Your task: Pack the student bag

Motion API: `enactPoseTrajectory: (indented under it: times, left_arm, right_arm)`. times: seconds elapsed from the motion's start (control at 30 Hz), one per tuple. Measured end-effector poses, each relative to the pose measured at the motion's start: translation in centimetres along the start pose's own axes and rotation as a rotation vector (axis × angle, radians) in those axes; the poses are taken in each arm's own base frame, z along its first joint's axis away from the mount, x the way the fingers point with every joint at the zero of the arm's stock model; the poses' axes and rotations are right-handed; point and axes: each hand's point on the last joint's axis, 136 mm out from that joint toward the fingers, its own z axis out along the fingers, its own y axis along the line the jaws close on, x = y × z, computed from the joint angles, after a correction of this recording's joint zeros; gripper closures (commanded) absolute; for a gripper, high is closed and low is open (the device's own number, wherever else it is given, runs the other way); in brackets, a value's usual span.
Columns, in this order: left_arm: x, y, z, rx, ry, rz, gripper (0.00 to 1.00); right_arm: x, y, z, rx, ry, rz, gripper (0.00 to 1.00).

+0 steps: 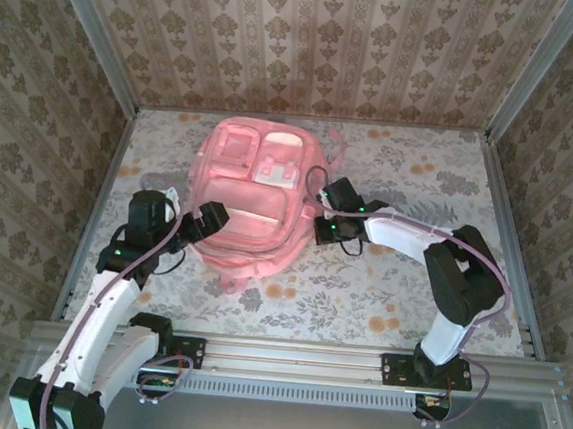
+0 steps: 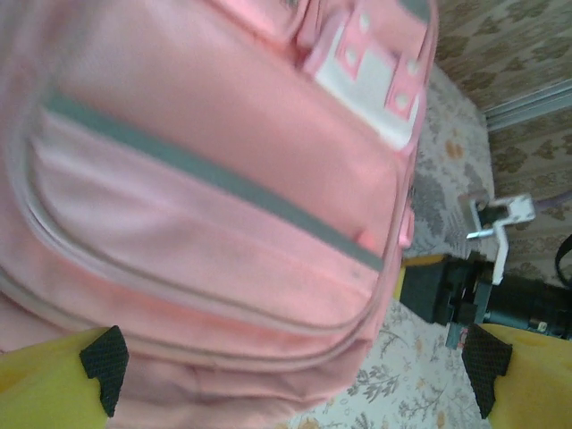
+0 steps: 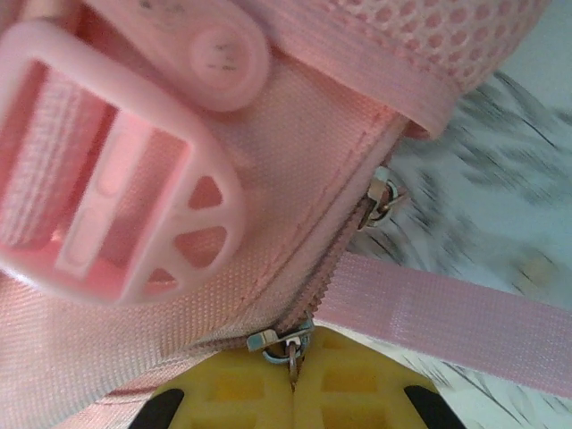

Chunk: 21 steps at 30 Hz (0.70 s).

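- Right gripper (image 3: 293, 380): your fingers are pressed together, clamped on a zip pull (image 3: 288, 344) at the bag's right side seam. My judgement: you hold it there to drag the slider along its track and so work the main compartment.
- Second slider (image 3: 382, 192): it sits further up the same track. I cannot tell if the stretch between the two is open.
- Strap (image 3: 447, 326): it crosses just beside the held pull. It may snag if you pull toward it, so pull along the seam.
- Buckle (image 3: 116, 206): pink plastic, lying on the bag's side above the zip and apart from your fingers.
- Left gripper (image 2: 295, 365): the fingers are apart, with one black pad (image 2: 103, 366) at each side and the bag's near front edge below them, unpinched. In the top view it hovers above the bag's left side. It is not bracing the soft fabric against the right arm's pull; to hold it, close on a fold.
- Bag (image 1: 253, 197): it lies mid-table with its front panels up, between the two grippers. It is limp, so expect it to slide rather than resist.
- White patch (image 1: 275, 173): it is on a far front pocket, well away from both grippers.
- Table (image 1: 419, 186): it has a floral cover, with the walls beyond. Packing looks to be at an early stage.
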Motion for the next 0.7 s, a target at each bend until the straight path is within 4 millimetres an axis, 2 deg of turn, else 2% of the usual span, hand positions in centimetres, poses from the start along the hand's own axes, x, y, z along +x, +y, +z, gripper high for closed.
enactPoseTrajectory:
  times: [0.17, 0.2, 0.3, 0.43, 0.5, 0.57, 0.7]
  left_arm:
    - [-2.3, 0.0, -0.6, -0.041, -0.051, 0.056, 0.0]
    - [-2.7, 0.2, -0.6, -0.058, -0.061, 0.061, 0.0]
    - [-3.4, 1.3, -0.5, -0.116, -0.085, 0.081, 0.0]
    - [-4.1, 2.1, -0.6, -0.17, -0.117, 0.146, 0.0]
    - [-4.7, 2.4, -0.8, -0.194, -0.14, 0.19, 0.0]
    - [-5.7, 2.3, -0.9, -0.201, -0.181, 0.252, 0.0]
    - [-6.8, 3.1, -0.9, -0.232, -0.287, 0.368, 0.0]
  right_arm:
    - [1.2, -4.1, -1.6, 0.05, -0.02, 0.098, 1.0]
    - [1.3, -4.9, -1.8, 0.069, -0.024, 0.117, 0.93]
    - [1.3, -6.7, -2.1, 0.134, -0.028, 0.151, 0.53]
    - [1.6, -8.2, -3.0, 0.218, -0.033, 0.176, 0.3]
    - [1.1, -8.2, -4.4, 0.231, -0.073, 0.184, 0.17]
    - [-0.1, -7.7, -6.7, 0.221, -0.153, 0.182, 0.01]
    - [-2.7, -6.1, -13.3, 0.176, -0.392, 0.175, 0.0]
